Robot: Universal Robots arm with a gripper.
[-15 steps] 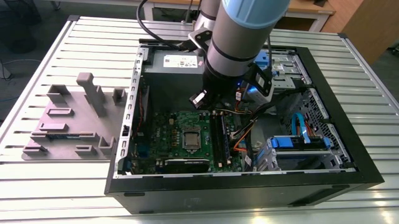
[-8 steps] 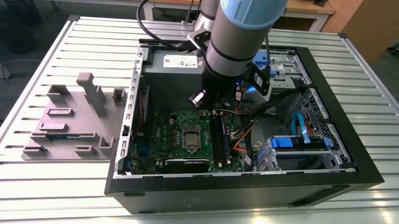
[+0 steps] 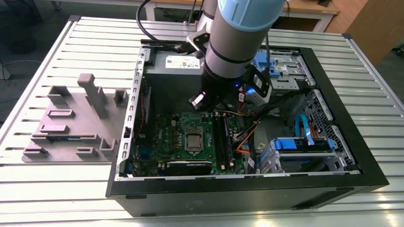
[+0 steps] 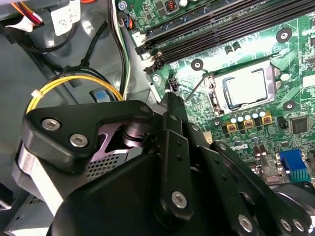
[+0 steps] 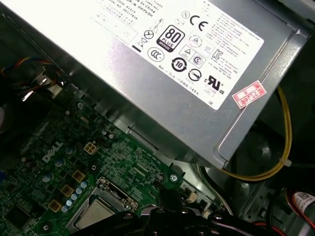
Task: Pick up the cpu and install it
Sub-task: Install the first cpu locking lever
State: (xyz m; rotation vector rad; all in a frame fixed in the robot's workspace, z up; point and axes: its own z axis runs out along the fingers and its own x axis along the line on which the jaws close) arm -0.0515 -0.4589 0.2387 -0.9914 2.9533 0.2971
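The cpu (image 3: 192,140) lies flat inside the silver socket frame (image 3: 193,132) in the middle of the green motherboard (image 3: 170,132), within the open computer case. Both wrist views show the cpu (image 4: 244,87) (image 5: 92,215) as a pale silver square with the frame around it. My gripper (image 3: 215,106) hangs over the board's far edge, a little beyond the socket and apart from the chip. Its black linkage (image 4: 172,147) fills the near part of the second wrist view. I see nothing held in it.
The grey power supply (image 5: 162,73) sits at the far side of the case (image 3: 252,187), close to the gripper. Yellow and other cables (image 4: 74,83) run beside the board. Black memory slots (image 4: 221,24) flank the socket. A grey parts fixture (image 3: 73,120) stands on the table at the exterior view's left.
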